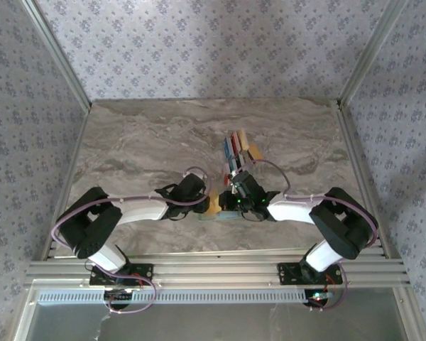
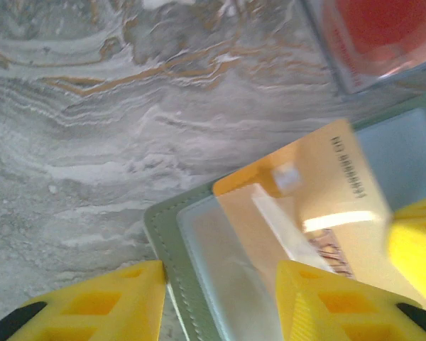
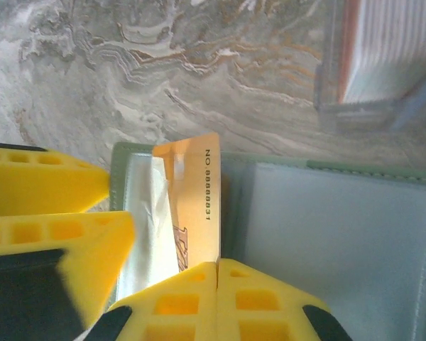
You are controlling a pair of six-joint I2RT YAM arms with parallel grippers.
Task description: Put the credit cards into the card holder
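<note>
The right hand (image 3: pixel 217 278) is closed, its two fingers pressed together on the near short end of a tan card (image 3: pixel 196 190). The card holder (image 3: pixel 341 241) lies flat on the counter (image 1: pixel 142 142), close to the arm bases and between the two hands, opened out with its clear side up.

From the right wrist, the card's long axis runs from 12 to 6 o'clock. The pinched end is at 6 and the free end reaches about to the holder's far rim at 12. Its 9 o'clock long edge seems to sit under the glossy film of the pocket (image 3: pixel 138 213) at the holder's 9 o'clock end. Glare hides how far in it is.

The left hand (image 2: pixel 220 275) has its fingers parted, astride the holder's corner. One finger is on the counter just beside the rim, and the other is over the pocket and card. It clamps nothing that I can make out, and I cannot tell whether it presses down.

The coming move likely turns on this: the pocket lies at 9 o'clock from the held card, across its long axis rather than along it. The right hand has the card, while the left is nearer the pocket and better placed to steady it.

The other cards (image 1: pixel 236 150) stand fanned at 12 o'clock from the holder, nearer the right hand.
</note>
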